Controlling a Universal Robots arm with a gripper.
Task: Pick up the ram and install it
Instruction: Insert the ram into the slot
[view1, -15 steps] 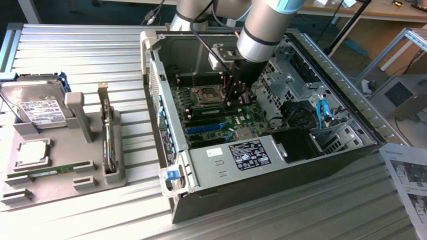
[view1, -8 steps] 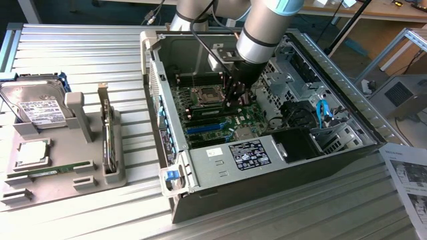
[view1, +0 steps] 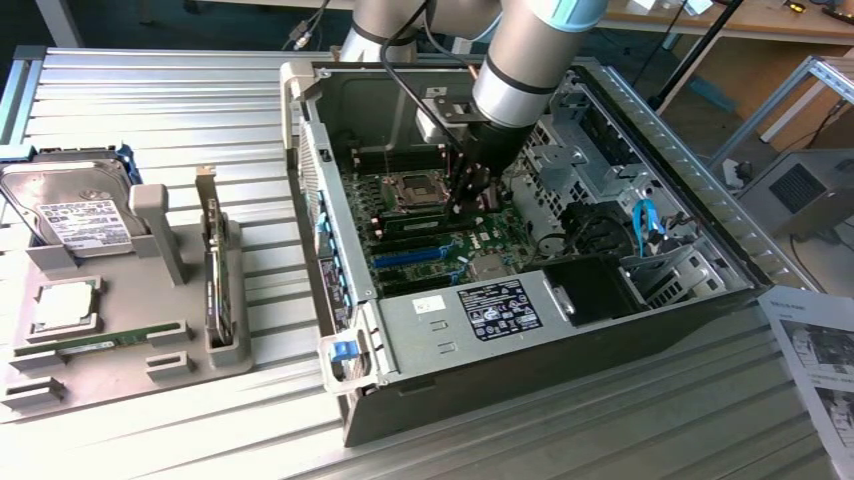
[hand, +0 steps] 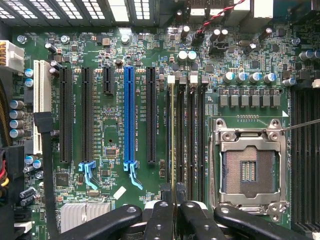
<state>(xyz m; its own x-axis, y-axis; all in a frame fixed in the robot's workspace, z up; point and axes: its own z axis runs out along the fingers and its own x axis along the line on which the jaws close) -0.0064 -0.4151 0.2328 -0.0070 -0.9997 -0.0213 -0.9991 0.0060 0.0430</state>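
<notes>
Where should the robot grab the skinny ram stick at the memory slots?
By the middle of its long top edge, coming straight down. The ram stands on its edge at the memory slots, thin and flat, so the gripper pinching its two flat faces, as it seems to, keeps it upright.

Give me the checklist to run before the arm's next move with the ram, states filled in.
1. Ram gripped between the fingers: ok.
2. Ram parallel to the neighbouring memory slots: ok.
3. Ram fully seated in its own slot: cannot tell.
4. Slot latches open: cannot tell.
5. Black cable apart from the ram: ok.
6. CPU socket not touched by the fingers: ok.
</notes>
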